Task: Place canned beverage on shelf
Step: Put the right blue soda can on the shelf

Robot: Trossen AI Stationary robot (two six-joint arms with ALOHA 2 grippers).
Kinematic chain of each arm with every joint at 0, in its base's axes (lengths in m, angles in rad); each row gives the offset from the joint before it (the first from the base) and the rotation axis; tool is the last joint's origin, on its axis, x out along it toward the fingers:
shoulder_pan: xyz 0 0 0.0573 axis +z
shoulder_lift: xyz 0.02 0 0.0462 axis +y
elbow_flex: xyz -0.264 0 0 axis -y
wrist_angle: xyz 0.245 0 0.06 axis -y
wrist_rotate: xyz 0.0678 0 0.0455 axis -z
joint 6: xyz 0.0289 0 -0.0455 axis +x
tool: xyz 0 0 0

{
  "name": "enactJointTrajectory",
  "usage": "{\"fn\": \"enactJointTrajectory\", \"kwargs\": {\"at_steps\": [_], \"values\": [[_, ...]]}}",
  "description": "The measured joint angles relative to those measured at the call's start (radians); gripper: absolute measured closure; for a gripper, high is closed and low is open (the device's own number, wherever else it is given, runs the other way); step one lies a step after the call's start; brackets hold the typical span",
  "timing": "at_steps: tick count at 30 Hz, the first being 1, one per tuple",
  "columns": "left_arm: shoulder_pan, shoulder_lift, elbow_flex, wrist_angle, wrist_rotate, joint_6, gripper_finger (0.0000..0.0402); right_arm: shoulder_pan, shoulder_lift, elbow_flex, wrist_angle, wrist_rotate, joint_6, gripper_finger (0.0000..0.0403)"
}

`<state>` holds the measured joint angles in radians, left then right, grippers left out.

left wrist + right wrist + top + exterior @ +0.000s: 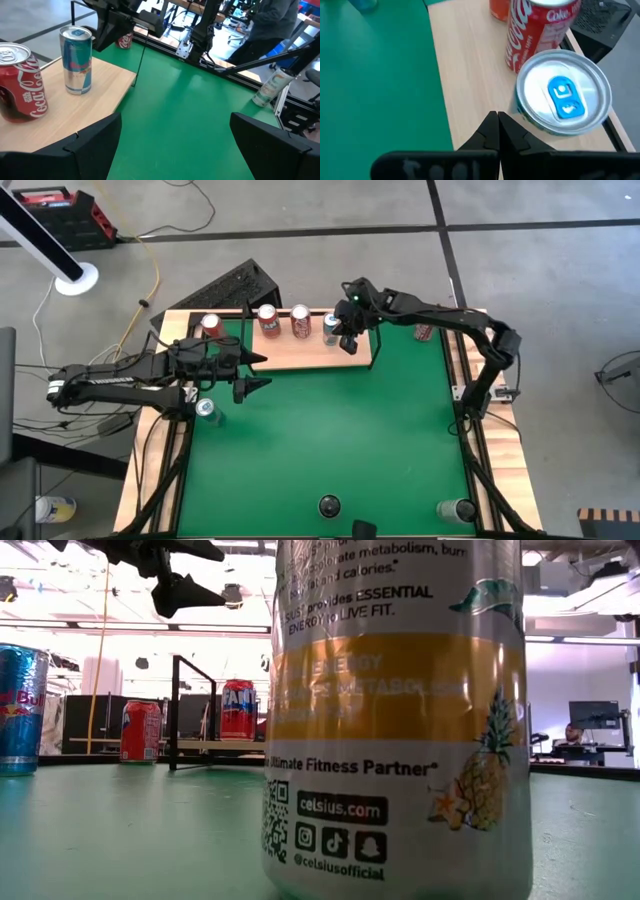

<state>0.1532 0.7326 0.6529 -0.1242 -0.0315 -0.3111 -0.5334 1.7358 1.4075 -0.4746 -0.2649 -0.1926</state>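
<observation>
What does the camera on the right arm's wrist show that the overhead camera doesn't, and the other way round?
Only the right wrist view shows the blue pull tab on the silver-topped can's lid, the Coke lettering on the red can beside it, and the right gripper with its fingertips pressed shut beside that can, holding nothing.

Only the high view shows the whole green table, the left gripper open near the shelf's left end, and other cans standing off the shelf.

Both show the wooden shelf carrying the silver-topped can and the Coca-Cola can.
</observation>
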Motion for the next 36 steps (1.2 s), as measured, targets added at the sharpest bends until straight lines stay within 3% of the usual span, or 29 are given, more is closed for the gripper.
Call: {"fn": "enactJointTrajectory", "kwargs": {"at_steps": [28,36], "values": [[0.000,0.000,0.000,0.001,-0.001,-0.019,0.0045,-0.002,0.004,0.009,0.024,0.034,-0.009,0.0388],[0.000,0.000,0.000,0.001,-0.001,-0.022,0.0045,-0.020,0.004,0.009,0.048,0.089,-0.008,0.0385]]}}
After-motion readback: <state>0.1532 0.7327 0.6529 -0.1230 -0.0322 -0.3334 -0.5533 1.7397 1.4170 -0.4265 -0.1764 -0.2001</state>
